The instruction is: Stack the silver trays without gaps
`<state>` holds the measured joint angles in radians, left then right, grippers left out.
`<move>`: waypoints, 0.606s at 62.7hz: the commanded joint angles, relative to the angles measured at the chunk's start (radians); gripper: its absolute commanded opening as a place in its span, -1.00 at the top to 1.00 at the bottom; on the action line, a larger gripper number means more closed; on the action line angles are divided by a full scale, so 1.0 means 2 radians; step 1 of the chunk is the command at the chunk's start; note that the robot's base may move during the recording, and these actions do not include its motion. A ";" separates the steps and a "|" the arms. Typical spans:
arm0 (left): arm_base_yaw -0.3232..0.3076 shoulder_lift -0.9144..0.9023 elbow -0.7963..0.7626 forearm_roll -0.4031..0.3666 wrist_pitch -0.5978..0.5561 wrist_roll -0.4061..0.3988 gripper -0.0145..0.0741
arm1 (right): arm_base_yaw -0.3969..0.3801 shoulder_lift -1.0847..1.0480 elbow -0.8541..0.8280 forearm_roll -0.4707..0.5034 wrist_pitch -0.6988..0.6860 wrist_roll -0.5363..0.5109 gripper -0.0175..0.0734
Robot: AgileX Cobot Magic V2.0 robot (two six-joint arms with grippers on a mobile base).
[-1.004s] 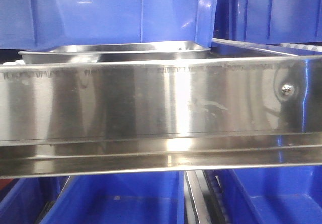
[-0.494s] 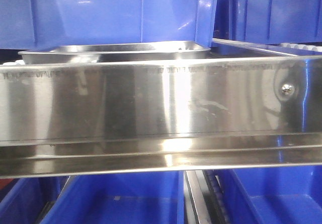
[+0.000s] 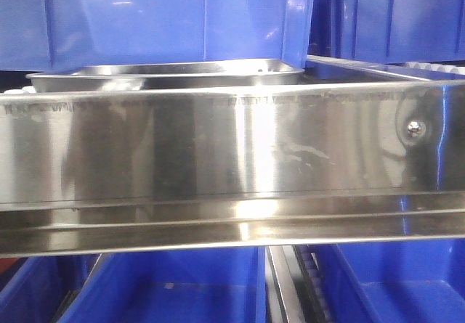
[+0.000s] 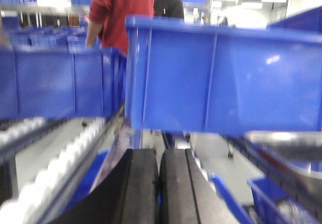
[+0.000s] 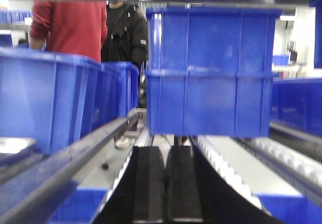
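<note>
A silver tray lies on the shelf behind the steel rail, under a blue bin; only its rolled rim shows. A roller lane shows to its right. In the left wrist view a shiny tray rim sits at the right edge, apart from my left gripper, whose black pads are pressed together on nothing. In the right wrist view a tray corner lies at the far left. My right gripper is shut and empty, pointing down the roller lane.
A wide steel shelf rail with a screw fills the front view. Blue bins stand above it and more below. Stacked blue bins stand ahead of the right gripper. White roller tracks run along the lanes. Two people stand behind.
</note>
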<state>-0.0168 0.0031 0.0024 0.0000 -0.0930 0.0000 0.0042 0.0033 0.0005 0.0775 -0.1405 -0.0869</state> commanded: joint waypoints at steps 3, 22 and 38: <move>-0.003 -0.002 -0.001 -0.008 -0.039 -0.006 0.66 | -0.002 -0.002 0.000 -0.001 -0.046 -0.001 0.77; -0.003 -0.002 -0.069 -0.120 0.044 -0.006 0.66 | -0.002 -0.002 -0.111 0.006 0.129 0.024 0.77; -0.003 -0.002 -0.106 -0.121 0.118 -0.006 0.66 | -0.002 -0.002 -0.183 0.015 0.218 0.024 0.77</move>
<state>-0.0168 0.0027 -0.1906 -0.2341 0.1243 0.0000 0.0042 0.0011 -0.3363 0.0872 0.2777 -0.0405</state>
